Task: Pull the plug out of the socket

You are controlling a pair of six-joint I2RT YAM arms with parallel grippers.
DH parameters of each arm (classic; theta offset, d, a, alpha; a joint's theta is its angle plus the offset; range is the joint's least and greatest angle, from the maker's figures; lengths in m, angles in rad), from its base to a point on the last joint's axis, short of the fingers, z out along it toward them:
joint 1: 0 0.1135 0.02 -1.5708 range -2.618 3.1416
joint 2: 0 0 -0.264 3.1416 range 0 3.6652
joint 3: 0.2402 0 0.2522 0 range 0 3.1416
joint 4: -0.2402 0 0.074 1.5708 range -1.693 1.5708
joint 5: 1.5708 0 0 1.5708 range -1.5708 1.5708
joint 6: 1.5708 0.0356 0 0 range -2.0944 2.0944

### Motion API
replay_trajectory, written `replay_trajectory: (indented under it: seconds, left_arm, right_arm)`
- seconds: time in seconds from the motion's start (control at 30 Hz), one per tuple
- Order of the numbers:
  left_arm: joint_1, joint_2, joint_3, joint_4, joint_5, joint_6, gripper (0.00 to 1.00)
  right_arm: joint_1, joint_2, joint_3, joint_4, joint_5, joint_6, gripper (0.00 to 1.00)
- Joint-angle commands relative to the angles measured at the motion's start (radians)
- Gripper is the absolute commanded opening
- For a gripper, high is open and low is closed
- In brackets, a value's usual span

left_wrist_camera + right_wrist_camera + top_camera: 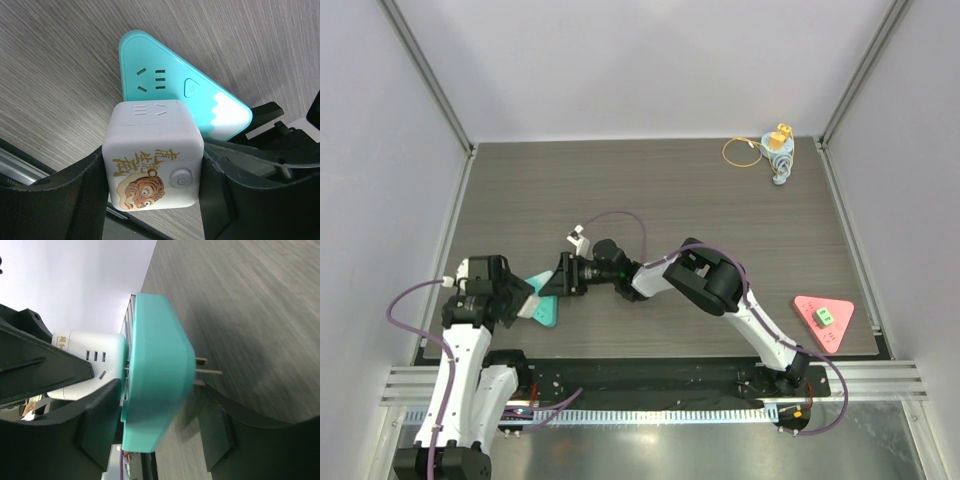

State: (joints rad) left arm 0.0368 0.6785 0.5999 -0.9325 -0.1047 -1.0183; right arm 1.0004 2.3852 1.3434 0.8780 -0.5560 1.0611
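Observation:
A white cube plug with a tiger print and a round power button is plugged into the face of a teal triangular socket. My left gripper is shut on the cube's two sides. In the right wrist view the teal socket stands edge-on with its metal prongs sticking out of its back, and the white cube sits on its other face. My right gripper straddles the socket; one finger rests against its face and the other stands a little apart. Both grippers meet at the table's front left.
A pink triangular socket with a green plug lies at the front right. A blue and yellow adapter and a yellow cable loop lie at the back right. The table's front edge and rail are close in front of the left gripper.

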Motion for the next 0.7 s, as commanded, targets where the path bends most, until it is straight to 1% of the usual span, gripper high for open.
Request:
replay_trajectory:
  seconds: [0.0, 0.03, 0.1, 0.13, 0.17, 0.2, 0.23, 0.27, 0.3, 0.4, 0.43, 0.5, 0.57, 0.6, 0.67]
  left_arm:
    - [0.006, -0.022, 0.023, 0.064, 0.007, -0.023, 0.00]
    - [0.005, -0.023, 0.020, 0.060, 0.011, -0.023, 0.00]
    - [0.005, -0.023, 0.017, 0.054, 0.017, -0.028, 0.00]
    - [0.006, -0.025, 0.018, 0.046, 0.020, -0.029, 0.00]
    - [0.005, -0.025, 0.018, 0.038, 0.022, -0.029, 0.00]
    - [0.006, -0.026, 0.026, 0.032, 0.025, -0.032, 0.00]
    - [0.006, -0.027, 0.032, 0.012, 0.022, -0.034, 0.00]
    - [0.006, -0.031, 0.040, 0.005, 0.020, -0.035, 0.00]
    - [0.006, -0.034, 0.049, -0.006, 0.013, -0.043, 0.00]
    - [0.006, -0.046, 0.093, -0.040, -0.015, -0.069, 0.00]
    - [0.008, -0.043, 0.131, -0.054, -0.026, -0.069, 0.00]
    - [0.008, -0.027, 0.159, -0.069, -0.027, -0.078, 0.00]
    - [0.009, -0.017, 0.164, -0.071, -0.015, -0.098, 0.00]
    - [0.009, -0.013, 0.161, -0.075, -0.015, -0.103, 0.00]
    - [0.008, 0.019, 0.164, -0.113, -0.050, -0.079, 0.00]
  right_arm:
    - [0.030, 0.000, 0.062, -0.006, 0.005, 0.007, 0.65]
    - [0.033, 0.005, 0.066, -0.011, 0.017, 0.004, 0.58]
    - [0.040, 0.009, 0.071, -0.028, 0.066, 0.002, 0.49]
    - [0.041, 0.023, 0.077, -0.036, 0.079, -0.001, 0.41]
    - [0.043, 0.032, 0.106, -0.054, 0.087, -0.012, 0.37]
    - [0.044, 0.046, 0.128, -0.104, 0.093, -0.019, 0.25]
    - [0.047, 0.058, 0.149, -0.134, 0.100, -0.032, 0.01]
    - [0.050, 0.075, 0.181, -0.163, 0.113, -0.044, 0.01]
    - [0.056, 0.080, 0.192, -0.230, 0.125, -0.080, 0.01]
    - [0.084, 0.078, 0.212, -0.359, 0.214, -0.156, 0.01]
    - [0.087, 0.078, 0.215, -0.379, 0.234, -0.167, 0.01]
    - [0.090, 0.086, 0.227, -0.424, 0.271, -0.177, 0.01]
    - [0.092, 0.092, 0.261, -0.483, 0.324, -0.214, 0.01]
    - [0.093, 0.104, 0.276, -0.541, 0.340, -0.226, 0.01]
    - [0.096, 0.120, 0.315, -0.585, 0.364, -0.251, 0.01]
